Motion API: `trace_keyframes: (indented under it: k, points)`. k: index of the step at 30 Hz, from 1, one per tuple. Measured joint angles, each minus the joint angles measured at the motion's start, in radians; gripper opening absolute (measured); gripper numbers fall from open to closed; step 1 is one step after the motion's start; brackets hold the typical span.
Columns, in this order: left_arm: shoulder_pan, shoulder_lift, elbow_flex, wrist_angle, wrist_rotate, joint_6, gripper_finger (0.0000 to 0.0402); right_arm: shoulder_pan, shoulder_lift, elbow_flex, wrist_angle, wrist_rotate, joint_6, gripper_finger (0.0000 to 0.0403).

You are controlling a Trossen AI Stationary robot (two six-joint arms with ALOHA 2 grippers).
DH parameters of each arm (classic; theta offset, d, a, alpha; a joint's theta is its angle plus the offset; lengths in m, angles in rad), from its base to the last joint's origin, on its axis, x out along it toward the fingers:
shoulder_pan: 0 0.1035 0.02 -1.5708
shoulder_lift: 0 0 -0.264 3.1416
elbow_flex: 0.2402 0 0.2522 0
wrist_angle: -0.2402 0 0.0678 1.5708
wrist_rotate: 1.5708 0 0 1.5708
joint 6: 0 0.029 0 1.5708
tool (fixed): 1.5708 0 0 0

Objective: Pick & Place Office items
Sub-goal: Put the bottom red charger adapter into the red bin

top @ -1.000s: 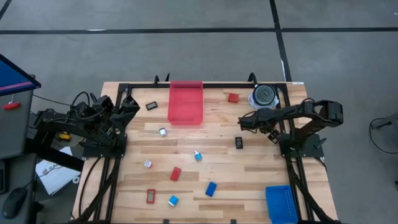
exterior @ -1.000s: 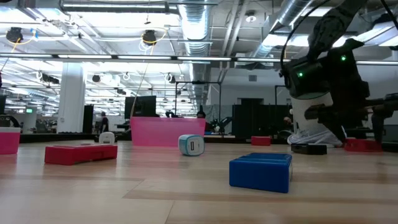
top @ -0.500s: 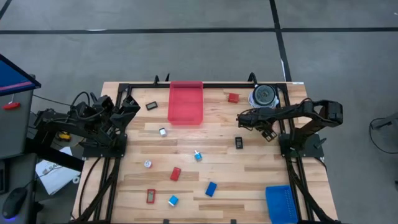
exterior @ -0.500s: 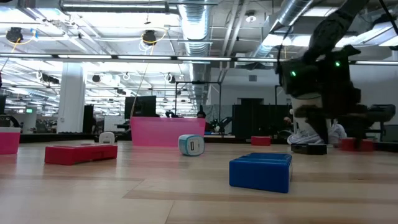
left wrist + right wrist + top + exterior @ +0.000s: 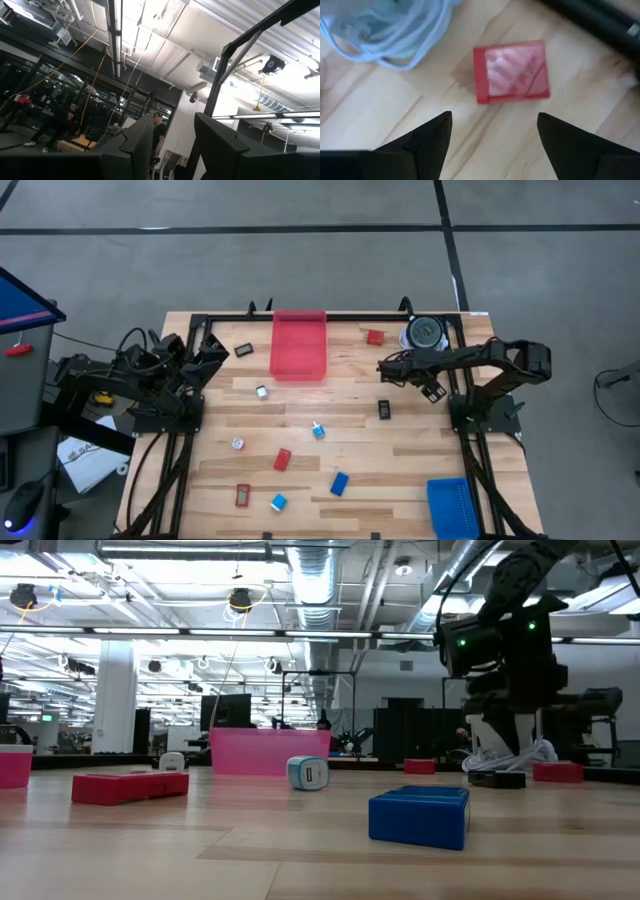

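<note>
Right tool (image 5: 384, 367) moved toward red block (image 5: 511, 71); cable coil (image 5: 395, 30) beside.

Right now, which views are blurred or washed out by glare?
Right wrist view: soft focus, red block fuzzy-edged, right gripper fingers blurred. Left wrist view: ceiling lights blow out white behind the left gripper. Low view: sharp blue block, bright ceiling strips.

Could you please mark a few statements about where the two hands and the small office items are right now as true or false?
1. The right hand is open above a red block. True.
2. The right hand holds a blue block. False: it holds nothing.
3. The left hand waits at the table's left edge. True.
4. The red tray holds several pieces. False: it looks empty.
</note>
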Motion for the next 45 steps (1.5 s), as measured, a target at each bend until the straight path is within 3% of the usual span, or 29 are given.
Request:
trace_keyframes:
  k: [10,17,25,35,41,45]
  points:
    - [0.000,0.003,0.000,0.000,0.000,0.000,0.0143,0.066,-0.001,0.009,-0.110,0.011,-0.021,0.0279]
    - [0.000,0.004,0.000,-0.001,0.010,0.000,0.0143,0.091,-0.001,-0.064,-0.091,0.035,-0.020,0.0227]
    - [0.000,0.016,0.000,-0.002,0.011,-0.043,0.0143,0.027,-0.001,-0.109,-0.016,0.110,-0.018,0.0165]
    - [0.000,0.052,0.000,0.018,0.015,-0.093,0.0143,-0.035,0.003,-0.138,0.057,0.162,-0.053,0.0116]
    - [0.000,0.055,0.000,0.047,0.039,-0.093,0.0143,0.051,0.003,-0.177,0.083,0.165,-0.035,0.0095]
    - [0.000,0.055,0.000,0.046,0.042,-0.088,0.0143,0.152,-0.002,-0.133,0.092,0.109,-0.029,0.0086]
